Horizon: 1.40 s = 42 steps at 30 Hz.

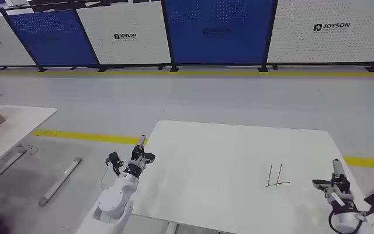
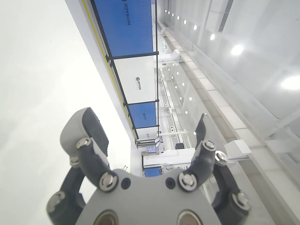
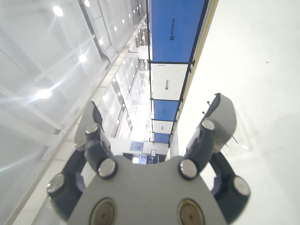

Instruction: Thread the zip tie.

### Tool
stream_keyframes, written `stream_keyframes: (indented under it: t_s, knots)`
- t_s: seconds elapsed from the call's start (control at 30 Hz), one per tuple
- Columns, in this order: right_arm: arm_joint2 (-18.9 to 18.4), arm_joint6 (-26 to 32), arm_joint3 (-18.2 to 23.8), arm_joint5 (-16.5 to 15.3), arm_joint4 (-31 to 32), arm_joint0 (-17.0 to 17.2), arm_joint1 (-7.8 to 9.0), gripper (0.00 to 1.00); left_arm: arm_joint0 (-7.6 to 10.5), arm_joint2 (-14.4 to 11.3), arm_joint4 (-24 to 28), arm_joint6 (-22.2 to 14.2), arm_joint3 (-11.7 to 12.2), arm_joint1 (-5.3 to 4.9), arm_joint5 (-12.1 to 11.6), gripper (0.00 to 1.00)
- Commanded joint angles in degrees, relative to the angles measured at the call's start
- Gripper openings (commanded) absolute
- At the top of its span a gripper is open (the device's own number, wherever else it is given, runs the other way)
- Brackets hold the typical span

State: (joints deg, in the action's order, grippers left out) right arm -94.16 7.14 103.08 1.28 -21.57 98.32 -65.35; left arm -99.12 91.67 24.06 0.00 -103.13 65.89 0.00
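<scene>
Thin black zip ties (image 1: 277, 176) lie flat on the white table (image 1: 222, 169), toward its right side: two run side by side and one crosses their near ends. My left gripper (image 1: 139, 153) hovers at the table's left edge, far from them; its fingers (image 2: 95, 127) are spread open and hold nothing. My right gripper (image 1: 335, 180) sits at the table's right edge, a short way right of the ties, open and holding nothing. In the right wrist view the zip ties (image 3: 207, 103) peek out beside one finger (image 3: 222, 115).
A second white table (image 1: 20, 120) stands at the far left, with a grey bar (image 1: 60, 181) on the floor beside it. Blue and white partition panels (image 1: 219, 32) line the back behind a yellow floor stripe.
</scene>
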Motion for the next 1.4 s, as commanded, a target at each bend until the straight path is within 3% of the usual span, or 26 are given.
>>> stream_keyframes:
  t_s: [0.0, 0.13, 0.27, 0.63, 0.7, 0.83, 1.07, 1.23, 1.27, 1.37]
  knots:
    - [-1.7, 4.6, -0.1, 0.8, -0.1, -0.4, 0.32, 1.0, 0.0, 0.0, 0.0, 0.0, 0.0, 0.0, 0.0, 1.0]
    - [-5.2, 18.3, -1.0, 3.2, 0.6, -2.7, 1.44, 1.0, 0.0, 0.0, 0.0, 0.0, 0.0, 0.0, 0.0, 1.0]
    - [-7.1, 33.1, -4.5, 5.1, 3.2, -7.3, 2.79, 1.0, 0.0, 0.0, 0.0, 0.0, 0.0, 0.0, 0.0, 1.0]
    - [-7.3, 33.9, -5.1, 5.5, 3.4, -8.0, 2.91, 1.0, 0.0, 0.0, 0.0, 0.0, 0.0, 0.0, 0.0, 1.0]
    - [-6.8, 37.1, -5.6, 6.6, 4.0, -8.2, 3.14, 1.0, 0.0, 0.0, 0.0, 0.0, 0.0, 0.0, 0.0, 1.0]
    - [-9.2, 53.3, -13.6, 11.3, -1.1, -15.5, 4.51, 1.0, 0.0, 0.0, 0.0, 0.0, 0.0, 0.0, 0.0, 1.0]
    - [-5.2, 71.7, -28.0, 12.6, 4.4, -29.1, 6.63, 1.0, 0.0, 0.0, 0.0, 0.0, 0.0, 0.0, 0.0, 1.0]
    - [4.0, 72.5, -36.7, 11.6, 7.8, -36.8, 7.94, 1.0, 0.0, 0.0, 0.0, 0.0, 0.0, 0.0, 0.0, 1.0]
    - [4.9, 72.5, -38.9, 11.9, 7.9, -38.3, 8.22, 1.0, 0.0, 0.0, 0.0, 0.0, 0.0, 0.0, 0.0, 1.0]
    - [4.9, 72.5, -38.9, 11.9, 7.9, -38.3, 8.22, 1.0, 0.0, 0.0, 0.0, 0.0, 0.0, 0.0, 0.0, 1.0]
